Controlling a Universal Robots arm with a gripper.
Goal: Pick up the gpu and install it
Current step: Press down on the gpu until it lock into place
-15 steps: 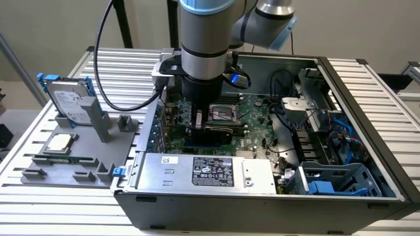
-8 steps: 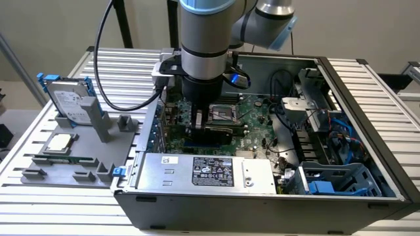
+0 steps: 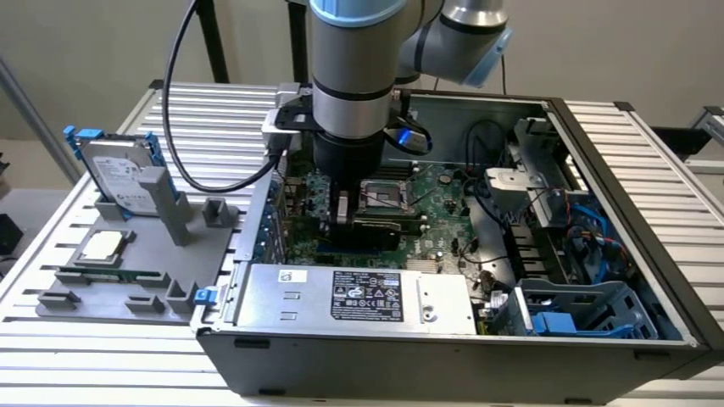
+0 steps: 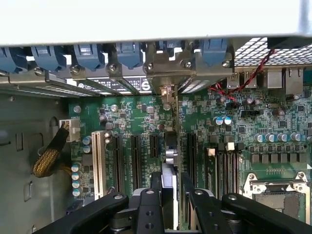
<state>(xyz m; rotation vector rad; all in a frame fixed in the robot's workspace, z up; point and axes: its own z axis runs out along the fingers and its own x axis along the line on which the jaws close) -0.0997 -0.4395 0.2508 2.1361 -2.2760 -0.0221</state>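
Exterior view: black two-finger gripper point(image 3: 359, 222) lowered inside open grey computer case point(image 3: 633, 170), over green motherboard point(image 3: 436, 191).

Wrist view: gripper point(image 4: 170, 192) clenched on thin gpu card point(image 4: 169, 161), held edge-on above black expansion slots point(image 4: 134, 156); long axis runs toward rear metal slot brackets point(image 4: 165, 68).

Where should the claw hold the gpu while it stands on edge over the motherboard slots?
By its top edge, from straight above, as the claw does now: the gpu stands on edge in line with the slots, so only that thin upper edge is free; motherboard lies below.
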